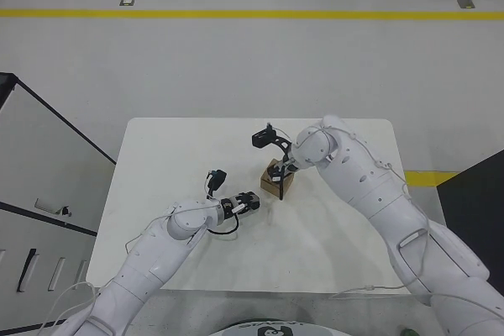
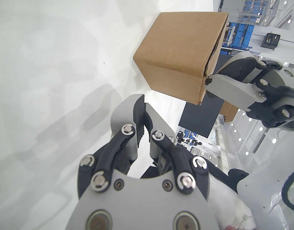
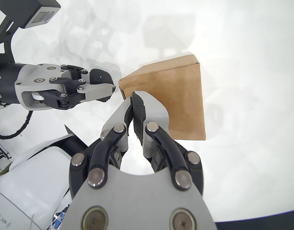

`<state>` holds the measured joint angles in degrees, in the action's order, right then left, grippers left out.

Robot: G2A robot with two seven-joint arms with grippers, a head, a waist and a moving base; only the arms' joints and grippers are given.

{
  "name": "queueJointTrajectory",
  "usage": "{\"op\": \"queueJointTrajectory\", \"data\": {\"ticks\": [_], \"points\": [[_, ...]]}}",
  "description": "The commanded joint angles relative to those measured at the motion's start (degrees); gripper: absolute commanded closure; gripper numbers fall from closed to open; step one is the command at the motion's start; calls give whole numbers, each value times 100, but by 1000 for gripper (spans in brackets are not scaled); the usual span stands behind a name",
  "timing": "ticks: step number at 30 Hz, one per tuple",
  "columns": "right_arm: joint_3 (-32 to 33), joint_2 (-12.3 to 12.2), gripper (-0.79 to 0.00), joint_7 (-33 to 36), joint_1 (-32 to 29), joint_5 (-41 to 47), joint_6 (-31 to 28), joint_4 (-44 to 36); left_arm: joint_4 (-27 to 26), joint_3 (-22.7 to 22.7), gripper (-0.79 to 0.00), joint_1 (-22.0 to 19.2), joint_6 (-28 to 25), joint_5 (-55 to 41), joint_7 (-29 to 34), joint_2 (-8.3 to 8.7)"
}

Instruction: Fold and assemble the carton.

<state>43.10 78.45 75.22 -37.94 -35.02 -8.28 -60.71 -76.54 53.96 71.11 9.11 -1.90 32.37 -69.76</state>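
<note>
Resting carton (image 1: 277,177), corner toward left fingers (image 3: 102,77)

In the top view the right gripper (image 1: 279,174) is covering much of the carton (image 1: 270,177), which is showing too small there for its flaps to be told apart. In the right wrist view that gripper's own fingers (image 3: 157,111) are hiding the carton's nearest corner. The pads (image 3: 138,114) are pressing together, and a cardboard edge may be sitting between them, but the contact itself is lying out of sight. In the left wrist view the carton is turning two closed faces to the camera while its far side is lying hidden, and the picture's edge is cutting off the right gripper past its knuckles.
</note>
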Motion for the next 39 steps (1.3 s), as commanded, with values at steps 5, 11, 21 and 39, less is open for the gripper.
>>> {"op": "queueJointTrajectory", "data": {"ticks": [5,11,21,39], "points": [[91,-44,0,-42,-61,-17,57,-140,0,0,0,0,0,0,0,0],[26,-41,0,16,-121,-4,17,-69,0,0,0,0,0,0,0,0],[-55,-8,0,6,-54,15,-3,82,0,0,0,0,0,0,0,0],[-42,-33,0,1,-90,34,-16,55,0,0,0,0,0,0,0,0]]}}
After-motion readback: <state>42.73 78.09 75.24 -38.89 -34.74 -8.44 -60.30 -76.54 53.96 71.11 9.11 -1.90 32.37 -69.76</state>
